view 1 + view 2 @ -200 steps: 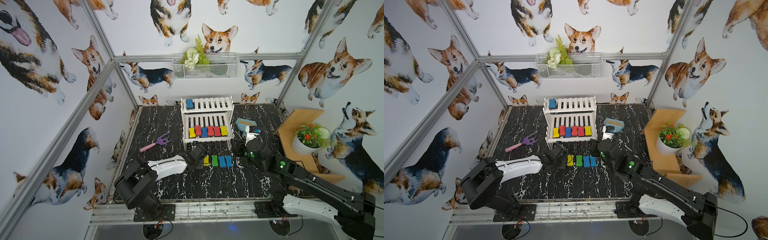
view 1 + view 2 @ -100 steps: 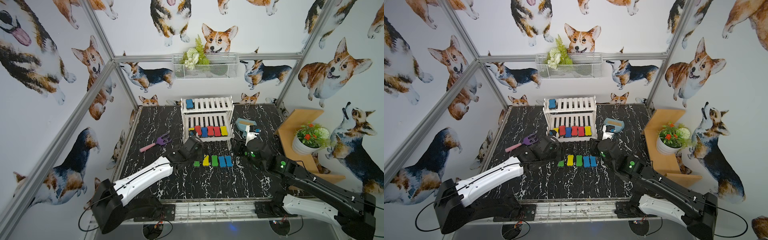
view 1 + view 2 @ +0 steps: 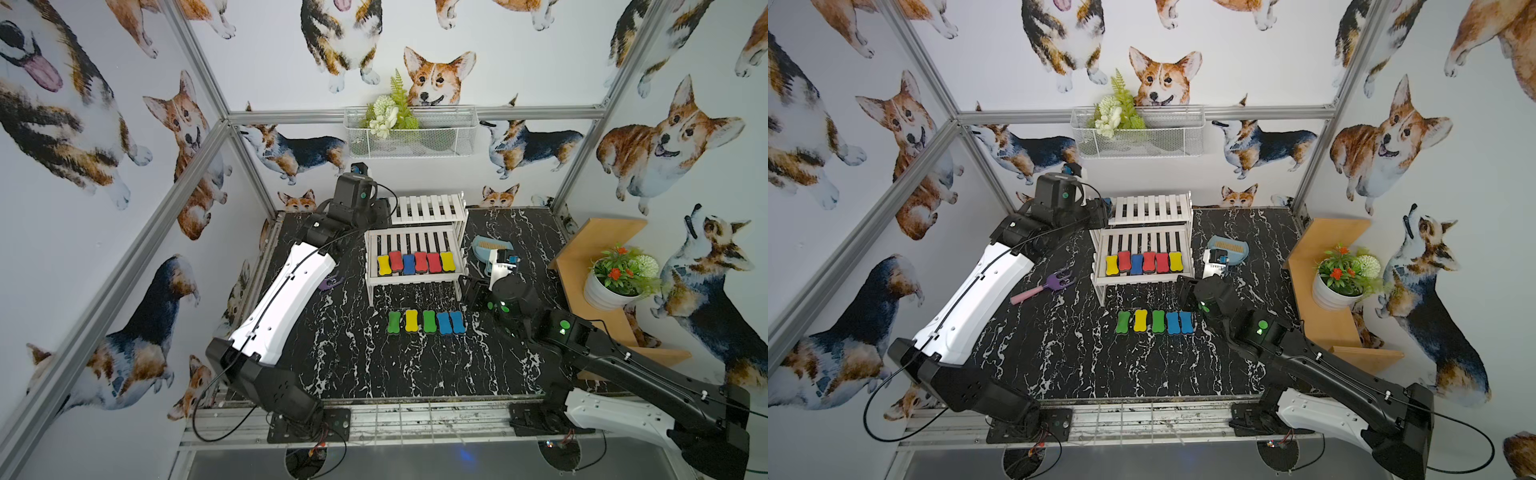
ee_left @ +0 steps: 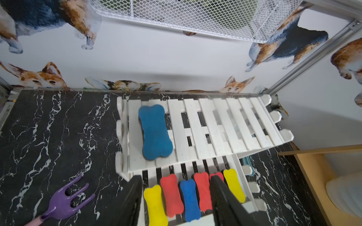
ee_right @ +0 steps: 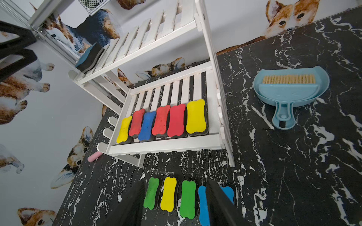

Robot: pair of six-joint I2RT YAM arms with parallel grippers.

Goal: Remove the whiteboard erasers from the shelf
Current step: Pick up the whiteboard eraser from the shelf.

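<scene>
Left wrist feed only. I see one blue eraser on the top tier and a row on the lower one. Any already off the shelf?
Observer: Yes, five erasers lie in a row on the table in front of the shelf: green, yellow, green, blue, blue.
Operator: Right gripper?
Observer: The right gripper is by the blue end of that row, open and empty.
Operator: My finger hides part of the lower row. What's behind it?
Observer: A red eraser, between another red and the end yellow; six in that row.
</scene>
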